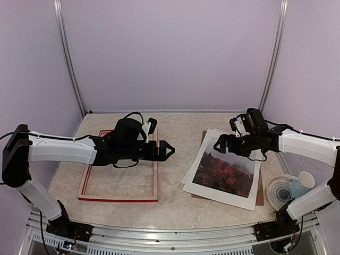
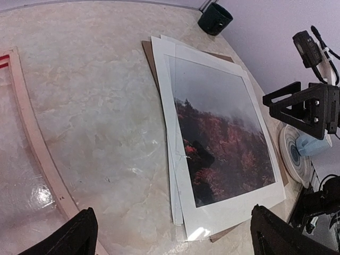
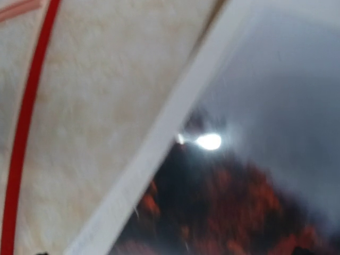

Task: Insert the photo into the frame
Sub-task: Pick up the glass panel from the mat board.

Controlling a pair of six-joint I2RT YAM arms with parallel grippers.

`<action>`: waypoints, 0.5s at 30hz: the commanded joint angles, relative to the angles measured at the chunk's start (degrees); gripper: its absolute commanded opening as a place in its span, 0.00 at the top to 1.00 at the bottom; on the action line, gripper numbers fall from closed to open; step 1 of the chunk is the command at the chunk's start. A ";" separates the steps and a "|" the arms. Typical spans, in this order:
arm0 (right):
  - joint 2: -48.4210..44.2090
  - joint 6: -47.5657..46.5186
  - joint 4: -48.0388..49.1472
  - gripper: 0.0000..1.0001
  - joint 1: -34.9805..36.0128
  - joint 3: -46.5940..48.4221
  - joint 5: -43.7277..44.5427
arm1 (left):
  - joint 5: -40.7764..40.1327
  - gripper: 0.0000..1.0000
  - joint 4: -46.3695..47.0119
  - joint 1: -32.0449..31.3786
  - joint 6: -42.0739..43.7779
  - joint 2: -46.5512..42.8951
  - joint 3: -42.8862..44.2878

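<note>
Top external: left pincer (image 1: 169, 151) and right pincer (image 1: 219, 144) open, empty; pre-grasp over photo (image 1: 226, 169); next pinch edge, carry to frame (image 1: 118, 198).

Looked like robotics lab test cell. Plain pale panel walls (image 1: 170, 53) enclosed marble-patterned table (image 1: 180, 133) on three sides. Aluminium posts (image 1: 68, 58) stood at far corners. Extruded aluminium rail (image 1: 175, 232) ran along near edge; left arm (image 1: 58, 151), right arm (image 1: 305, 146) bolted there.
</note>
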 commanded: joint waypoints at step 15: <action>-7.03 9.87 -7.77 0.01 -18.64 -6.42 19.15 | 7.75 0.01 -4.80 -4.80 -0.64 11.97 8.86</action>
